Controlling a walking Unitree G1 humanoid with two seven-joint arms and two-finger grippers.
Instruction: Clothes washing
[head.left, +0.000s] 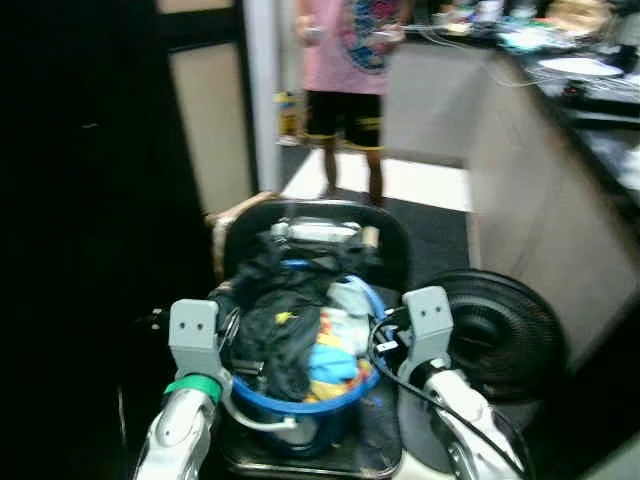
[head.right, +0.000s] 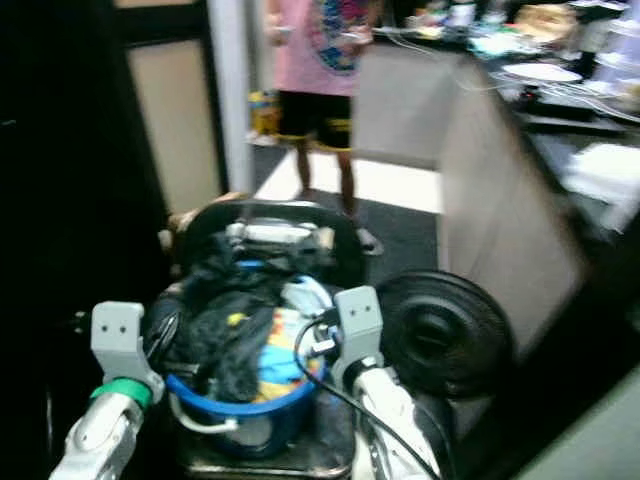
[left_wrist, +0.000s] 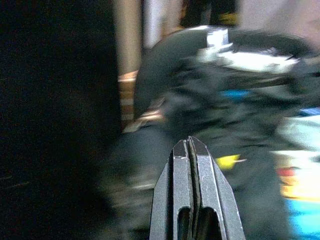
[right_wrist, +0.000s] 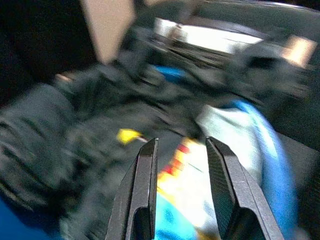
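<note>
A blue basket (head.left: 300, 405) heaped with clothes (head.left: 285, 320) sits on a black chair (head.left: 315, 225), toward its front edge, straight ahead of the robot. The dark garments lie on the left of the heap, with a pale and bright printed piece (head.left: 335, 350) on the right.

The left gripper (left_wrist: 192, 150) hangs by the basket's left rim, its jaws pressed together on nothing. The right gripper (right_wrist: 177, 165) sits at the right rim, jaws apart and empty, aimed at the printed piece.

Risks, as I judge them: the heap rises above the rim, so a lift by one side could tip the basket and spill garments onto the floor. The black fan (head.left: 495, 330) stands just beside the chair on the right and could be knocked by the right arm. A person (head.left: 350, 70) stands well beyond the chair, in the way of any walk forward. The pictures are blurred, so aim is uncertain.

The basket looks roundish, with no clear long axis; it opens upward.
</note>
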